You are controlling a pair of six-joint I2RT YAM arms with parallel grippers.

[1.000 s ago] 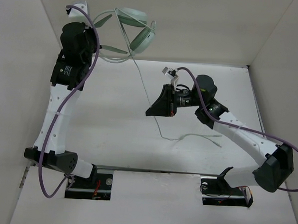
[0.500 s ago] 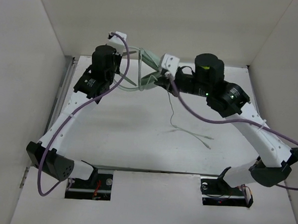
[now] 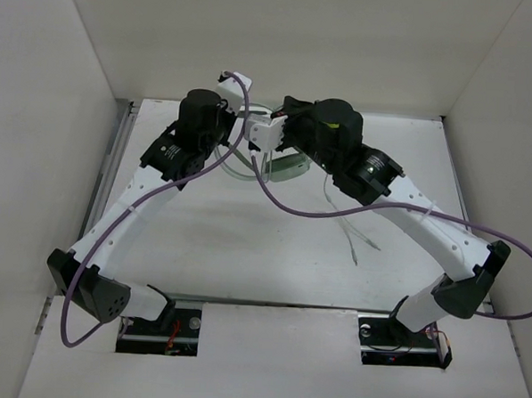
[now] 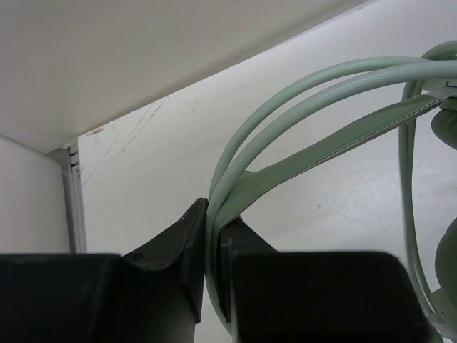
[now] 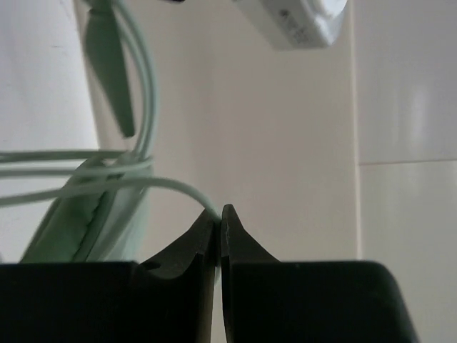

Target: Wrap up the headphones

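Note:
The pale mint-green headphones (image 3: pixel 291 171) hang between my two grippers at the back middle of the table, mostly hidden under the wrists in the top view. My left gripper (image 4: pixel 213 230) is shut on the thin double headband (image 4: pixel 307 93), which arches up to the right toward an earcup (image 4: pixel 446 121). My right gripper (image 5: pixel 218 214) is shut on the thin pale cable (image 5: pixel 164 184), close beside a padded earcup (image 5: pixel 78 229). Several cable turns run across the headphones there. The loose cable end (image 3: pixel 353 244) trails onto the table.
The white back wall (image 3: pixel 346 43) stands close behind both wrists, with side walls left and right. Thick purple arm cables (image 3: pixel 283 204) loop over the table's middle. The left wrist's white camera housing (image 5: pixel 293 18) sits just above my right gripper.
Both arms have swung in to the back middle and now stand close together. The headphones came down from high against the back wall. The trailing cable end shifted slightly left and shortened.

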